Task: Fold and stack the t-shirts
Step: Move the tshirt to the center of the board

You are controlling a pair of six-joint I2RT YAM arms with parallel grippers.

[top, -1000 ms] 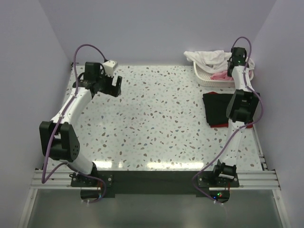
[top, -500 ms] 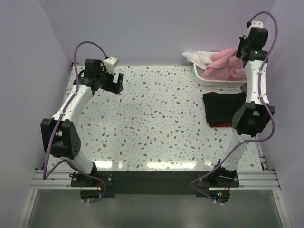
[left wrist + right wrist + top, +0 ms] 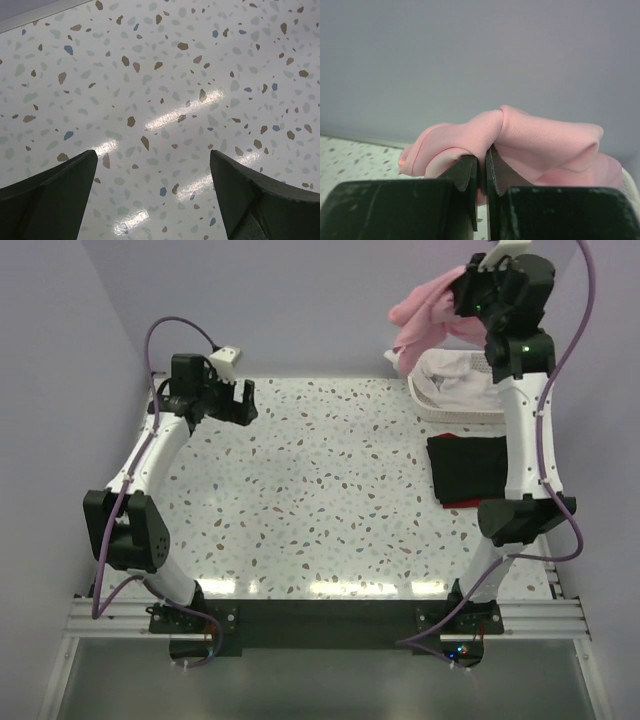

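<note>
My right gripper (image 3: pixel 462 298) is shut on the light pink t-shirt (image 3: pixel 425 315) and holds it high above the white lattice basket (image 3: pixel 450 405). In the right wrist view the pink cloth (image 3: pixel 520 142) bunches over my closed jaws (image 3: pixel 482 162). A white t-shirt (image 3: pixel 455 370) lies in the basket. A folded black t-shirt (image 3: pixel 468 465) lies on a red one (image 3: pixel 462 504) at the table's right side. My left gripper (image 3: pixel 240 405) is open and empty over the far left of the table, also in the left wrist view (image 3: pixel 152 172).
The basket stands at the back right corner against the purple wall. The speckled tabletop (image 3: pixel 320 490) spreads between the arms. The dark front rail (image 3: pixel 320 615) holds both arm bases.
My right gripper has lifted the pink t-shirt out of the basket and swung it up and leftward. My left gripper has barely moved.
</note>
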